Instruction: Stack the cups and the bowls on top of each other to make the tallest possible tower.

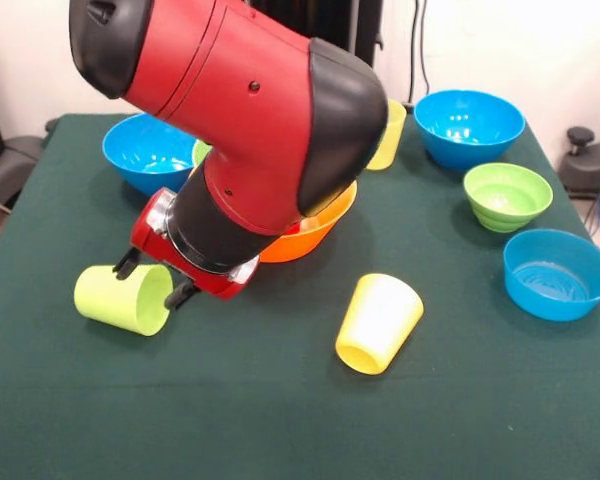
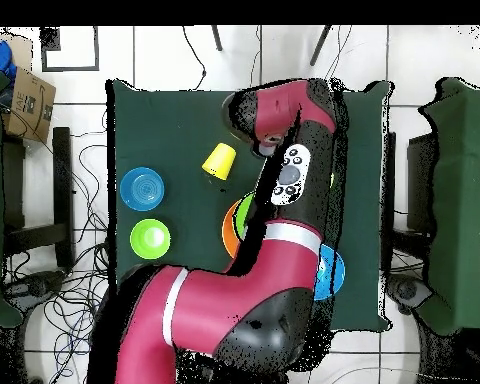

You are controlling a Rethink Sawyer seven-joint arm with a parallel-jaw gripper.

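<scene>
Far left on the green table (image 1: 280, 430): a lime green cup (image 1: 118, 298), tipped on its side, narrow end to the left, wide end to the right. Right at that wide end, the gripper (image 1: 152, 282), low over the cloth on the end of the red and black arm (image 1: 250, 110). Open, not closed on the cup. Hidden under the arm from overhead.

Behind these, toward the back left: a medium blue bowl (image 1: 148, 150), upright, partly covered by the arm.

Next, near the middle: the large orange bowl (image 1: 315, 235), upright, mostly hidden behind the arm. Nested inside it, a lime green bowl (image 1: 201, 153), only slivers of rim showing; from overhead, green (image 2: 244, 215) inside orange (image 2: 228, 230). No taller stack than that.

Front of centre: a bright yellow cup (image 1: 378, 322), on its side, base toward the camera, well apart from everything else.

Back, just right of the arm: a paler yellow cup (image 1: 390, 135), standing, half hidden.

Back right: a second medium blue bowl (image 1: 468, 125), upright. In front of it, a small green bowl (image 1: 507, 195), upright. Far right, nearest the table edge: a shallow blue bowl (image 1: 558, 272), upright. All three apart from one another.
</scene>
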